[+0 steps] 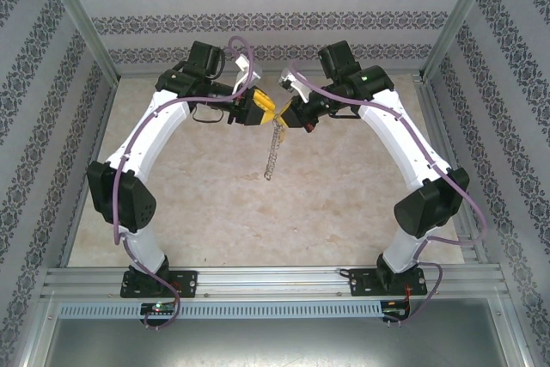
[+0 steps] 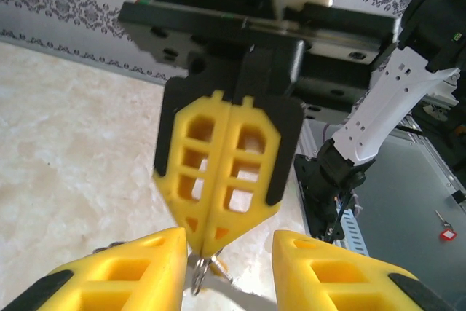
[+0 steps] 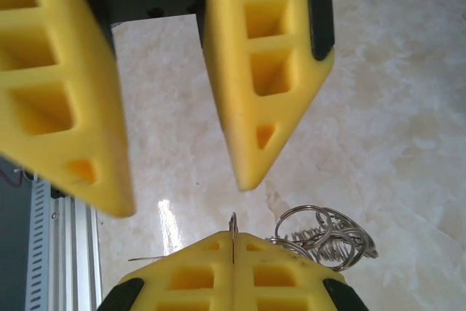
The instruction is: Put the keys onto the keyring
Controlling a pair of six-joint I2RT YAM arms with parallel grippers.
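Silvery keyring (image 1: 273, 150): hangs in mid-air above the middle of the bench (image 1: 344, 204), pinched at its top edge so the fringe dangles free and the rim is exposed for threading.
Right tool (image 3: 233, 242): clenched on the keyring's rim, serving as the holder.
Left tool (image 2: 227, 253): released, jaws apart just beside the right tool's tips, probably poised to work the rim.
Key: too small to tell apart from the fringe.
Count: one keyring; two tools; one bench.
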